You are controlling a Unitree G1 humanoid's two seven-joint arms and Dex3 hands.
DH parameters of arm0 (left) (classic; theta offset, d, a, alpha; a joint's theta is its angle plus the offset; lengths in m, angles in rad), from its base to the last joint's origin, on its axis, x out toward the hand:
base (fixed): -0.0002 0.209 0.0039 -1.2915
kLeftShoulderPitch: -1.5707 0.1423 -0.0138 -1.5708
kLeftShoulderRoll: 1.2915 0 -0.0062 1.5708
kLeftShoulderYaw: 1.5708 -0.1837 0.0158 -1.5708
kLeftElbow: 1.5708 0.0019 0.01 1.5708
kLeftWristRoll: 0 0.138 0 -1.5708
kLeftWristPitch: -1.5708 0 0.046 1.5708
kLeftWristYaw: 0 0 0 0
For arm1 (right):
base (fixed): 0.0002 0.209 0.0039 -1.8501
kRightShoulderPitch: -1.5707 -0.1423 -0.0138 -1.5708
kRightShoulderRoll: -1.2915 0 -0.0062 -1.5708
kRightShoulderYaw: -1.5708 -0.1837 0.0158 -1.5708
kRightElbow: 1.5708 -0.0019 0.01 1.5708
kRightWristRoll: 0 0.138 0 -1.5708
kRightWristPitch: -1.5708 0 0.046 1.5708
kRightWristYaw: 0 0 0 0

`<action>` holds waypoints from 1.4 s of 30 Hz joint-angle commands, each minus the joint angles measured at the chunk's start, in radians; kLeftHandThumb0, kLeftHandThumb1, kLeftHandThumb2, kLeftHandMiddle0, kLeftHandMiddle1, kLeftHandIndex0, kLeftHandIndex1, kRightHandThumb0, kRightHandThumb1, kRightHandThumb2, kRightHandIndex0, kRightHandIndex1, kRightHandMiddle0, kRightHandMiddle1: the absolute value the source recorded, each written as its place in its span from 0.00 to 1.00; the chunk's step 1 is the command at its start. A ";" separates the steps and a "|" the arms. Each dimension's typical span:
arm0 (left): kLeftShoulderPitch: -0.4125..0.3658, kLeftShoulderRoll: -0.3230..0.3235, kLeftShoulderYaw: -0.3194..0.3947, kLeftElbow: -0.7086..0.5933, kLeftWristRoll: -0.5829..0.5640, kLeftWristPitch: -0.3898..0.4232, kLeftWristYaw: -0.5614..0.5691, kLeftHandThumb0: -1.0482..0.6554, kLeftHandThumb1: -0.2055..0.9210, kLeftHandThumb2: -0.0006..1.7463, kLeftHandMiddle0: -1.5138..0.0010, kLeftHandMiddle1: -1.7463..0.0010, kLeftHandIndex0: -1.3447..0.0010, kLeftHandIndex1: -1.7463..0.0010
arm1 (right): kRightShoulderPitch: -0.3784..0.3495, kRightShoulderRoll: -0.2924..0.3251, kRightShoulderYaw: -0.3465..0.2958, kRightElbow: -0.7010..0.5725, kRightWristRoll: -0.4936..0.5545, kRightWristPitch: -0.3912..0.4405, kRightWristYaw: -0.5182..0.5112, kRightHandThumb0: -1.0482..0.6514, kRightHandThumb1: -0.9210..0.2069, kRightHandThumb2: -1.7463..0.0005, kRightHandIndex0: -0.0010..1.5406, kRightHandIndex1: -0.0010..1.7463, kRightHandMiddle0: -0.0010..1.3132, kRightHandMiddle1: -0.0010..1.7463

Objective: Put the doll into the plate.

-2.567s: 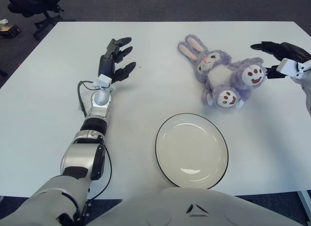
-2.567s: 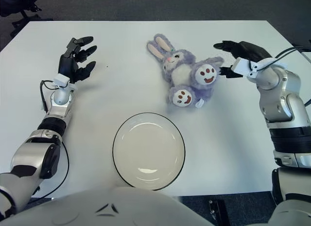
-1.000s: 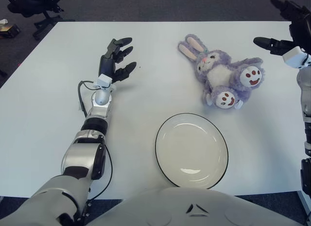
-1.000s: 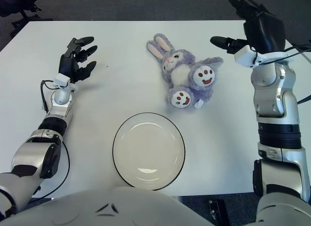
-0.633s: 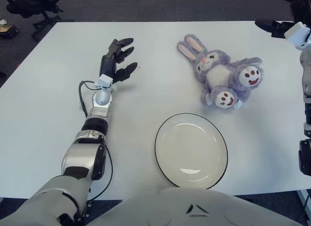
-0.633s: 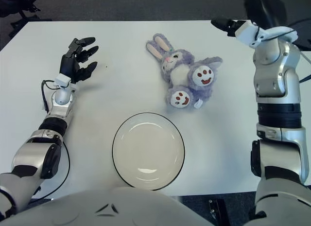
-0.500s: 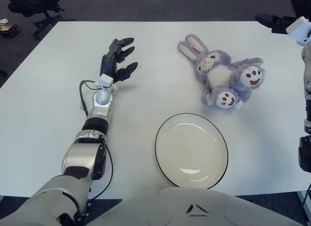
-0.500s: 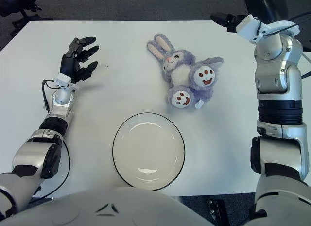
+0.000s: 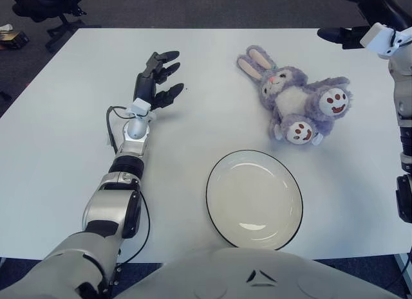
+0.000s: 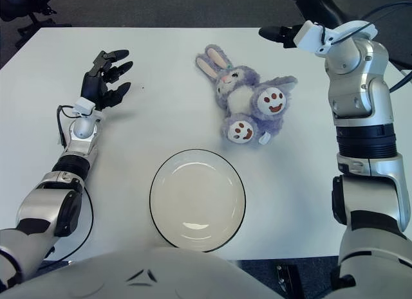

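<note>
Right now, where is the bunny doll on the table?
The doll lies on the white table right of centre in both eye views, just beyond the empty plate. The right hand is past it; the left hand far left.

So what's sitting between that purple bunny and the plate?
Nothing: in both eye views only bare white table separates the doll from the plate.

Fluffy plush doll (image 9: 293, 99), glossy smooth plate (image 9: 254, 199), matt white table (image 9: 64, 151).
</note>
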 commanded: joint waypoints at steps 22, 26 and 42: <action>-0.005 -0.004 -0.002 0.057 0.021 -0.008 0.031 0.50 1.00 0.12 0.47 1.00 0.69 0.62 | 0.171 -0.135 -0.030 -0.329 0.057 0.188 0.302 0.30 0.00 0.65 0.44 0.04 0.32 0.02; -0.007 0.003 -0.006 0.059 0.042 -0.020 0.049 0.50 1.00 0.11 0.47 1.00 0.69 0.62 | 0.228 -0.160 -0.057 -0.354 0.083 0.158 0.321 0.27 0.00 0.63 0.44 0.03 0.33 0.02; -0.152 0.115 -0.130 0.109 0.347 -0.214 0.205 0.39 1.00 0.03 0.64 1.00 0.79 0.68 | 0.261 -0.239 -0.073 -0.445 0.195 0.282 0.507 0.21 0.00 0.55 0.42 0.01 0.32 0.01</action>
